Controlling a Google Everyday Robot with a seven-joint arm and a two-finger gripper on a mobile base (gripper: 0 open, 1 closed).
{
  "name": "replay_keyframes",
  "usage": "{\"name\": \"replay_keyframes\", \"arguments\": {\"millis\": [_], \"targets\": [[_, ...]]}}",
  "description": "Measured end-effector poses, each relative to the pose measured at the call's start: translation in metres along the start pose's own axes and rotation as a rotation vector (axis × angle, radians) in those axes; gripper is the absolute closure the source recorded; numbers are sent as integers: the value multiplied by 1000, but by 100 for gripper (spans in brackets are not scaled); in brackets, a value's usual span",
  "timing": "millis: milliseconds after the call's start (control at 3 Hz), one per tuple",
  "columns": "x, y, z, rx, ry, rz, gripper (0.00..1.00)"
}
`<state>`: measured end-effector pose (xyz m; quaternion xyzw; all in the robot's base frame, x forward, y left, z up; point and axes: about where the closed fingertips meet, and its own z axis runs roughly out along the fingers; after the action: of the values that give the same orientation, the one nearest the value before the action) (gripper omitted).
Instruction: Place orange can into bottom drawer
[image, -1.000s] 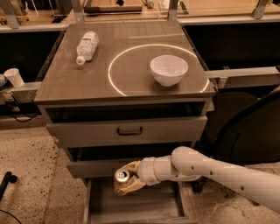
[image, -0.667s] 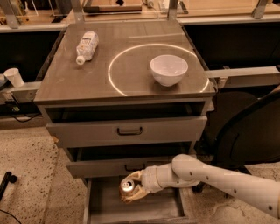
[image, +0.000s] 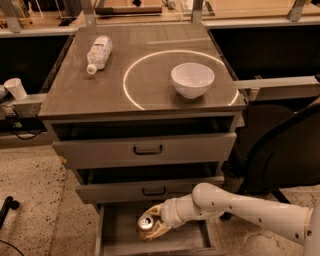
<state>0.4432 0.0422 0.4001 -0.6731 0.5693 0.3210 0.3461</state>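
The orange can (image: 145, 225) has a silver top and sits in my gripper (image: 151, 226), inside the open bottom drawer (image: 185, 236), low over its grey floor on the left of centre. My white arm reaches in from the right, under the middle drawer (image: 150, 190). The fingers (image: 159, 230) are closed around the can's body. I cannot tell if the can's base touches the drawer floor.
On the cabinet top lie a white plastic bottle (image: 98, 52) at back left and a white bowl (image: 192, 79) inside a white painted ring. The top drawer (image: 145, 149) is slightly open. A black chair (image: 285, 150) stands to the right. A paper cup (image: 16, 88) stands on the left ledge.
My gripper has moved down and a little to the right with the can, from just below the middle drawer's front to deeper in the bottom drawer.
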Motion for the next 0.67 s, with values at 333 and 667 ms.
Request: {"name": "replay_keyframes", "arguments": {"millis": [333,667], "targets": [[0,4,4,-26,-10,22,100],[33,3,17,-27,-2,84,100]]}}
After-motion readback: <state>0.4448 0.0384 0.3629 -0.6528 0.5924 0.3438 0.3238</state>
